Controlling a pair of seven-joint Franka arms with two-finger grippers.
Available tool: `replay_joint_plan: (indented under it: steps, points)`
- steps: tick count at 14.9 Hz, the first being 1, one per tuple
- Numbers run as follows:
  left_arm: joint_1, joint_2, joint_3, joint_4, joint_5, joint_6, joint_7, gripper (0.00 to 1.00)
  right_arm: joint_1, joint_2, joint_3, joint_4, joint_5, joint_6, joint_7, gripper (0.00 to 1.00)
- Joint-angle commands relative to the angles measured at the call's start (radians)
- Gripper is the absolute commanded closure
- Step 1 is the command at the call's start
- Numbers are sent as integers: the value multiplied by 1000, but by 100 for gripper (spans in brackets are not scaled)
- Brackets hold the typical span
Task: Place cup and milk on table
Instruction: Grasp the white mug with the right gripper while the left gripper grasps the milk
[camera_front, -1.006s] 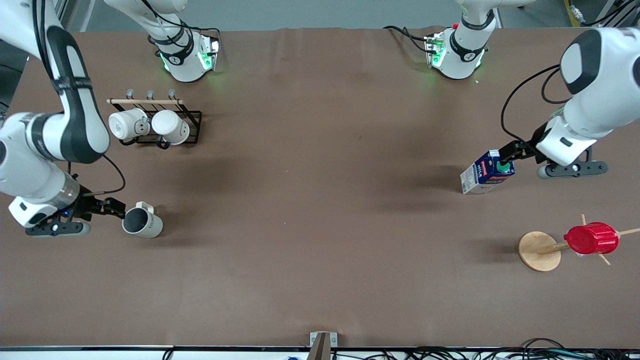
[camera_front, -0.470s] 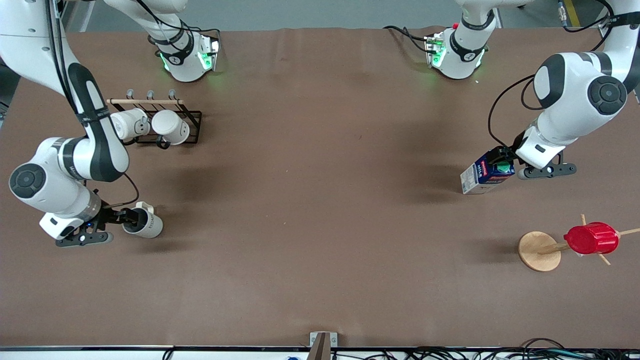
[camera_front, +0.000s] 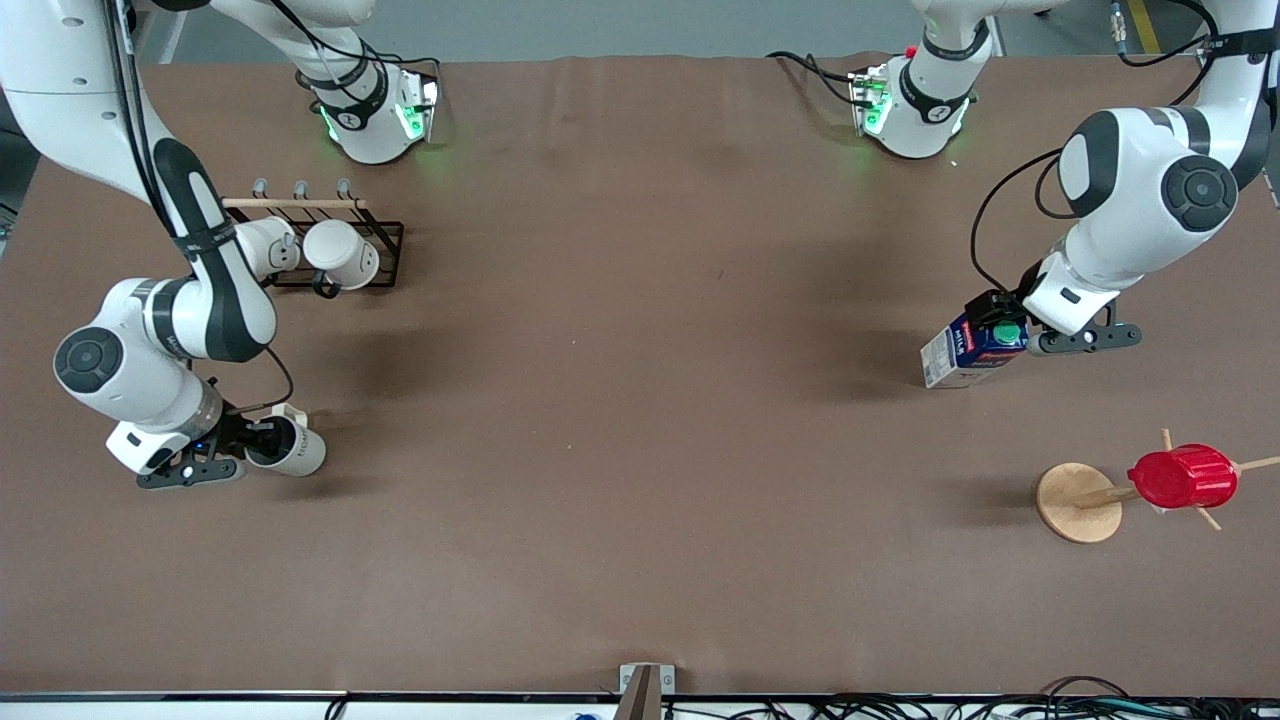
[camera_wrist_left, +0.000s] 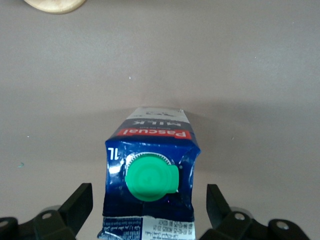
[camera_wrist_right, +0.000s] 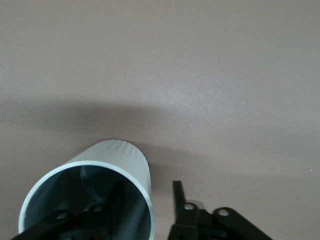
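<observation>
The cream-white cup (camera_front: 297, 452) stands on the brown table (camera_front: 640, 400) near the right arm's end. My right gripper (camera_front: 262, 441) is closing at its rim. In the right wrist view the gripper (camera_wrist_right: 145, 189) straddles the cup's wall (camera_wrist_right: 135, 162), with one finger inside the grey interior and one outside, clear of the wall. The milk carton (camera_front: 962, 353) stands on the table near the left arm's end. My left gripper (camera_front: 1003, 330) is open around its top. In the left wrist view the gripper (camera_wrist_left: 149, 200) has a finger on each side of the carton (camera_wrist_left: 150, 150), with gaps at both.
A black wire rack (camera_front: 385, 262) with two brighter white mugs (camera_front: 340, 254) stands farther from the front camera than the cup. A red ribbed cup (camera_front: 1182, 477) hangs on a wooden peg stand with a round base (camera_front: 1075, 503), nearer the front camera than the milk.
My right gripper has moved in to the cup and one finger now sits inside it. My left gripper has moved in over the carton's top. Cup and carton have not moved.
</observation>
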Motion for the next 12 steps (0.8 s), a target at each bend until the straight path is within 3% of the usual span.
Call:
replay_joint_plan:
  steps: [1, 3, 8, 10, 12]
  points:
    - [3, -31, -4, -39, 20, 17, 6, 0, -4, -15, 2, -7, -15, 8, 36, 100]
    - [3, -31, -4, -45, 20, 17, 6, 0, 1, -23, 2, 8, -15, -26, 39, 100]
    - [1, -29, -6, -59, 36, 17, 6, 1, 27, -81, 40, 158, -12, -312, 78, 100]
    - [1, -28, -6, -59, 54, 17, 6, 2, 33, -81, 150, 229, -16, -429, 213, 100]
    - [1, -26, -7, -57, 56, 17, 6, 5, 42, -75, 264, 264, -24, -462, 385, 100]
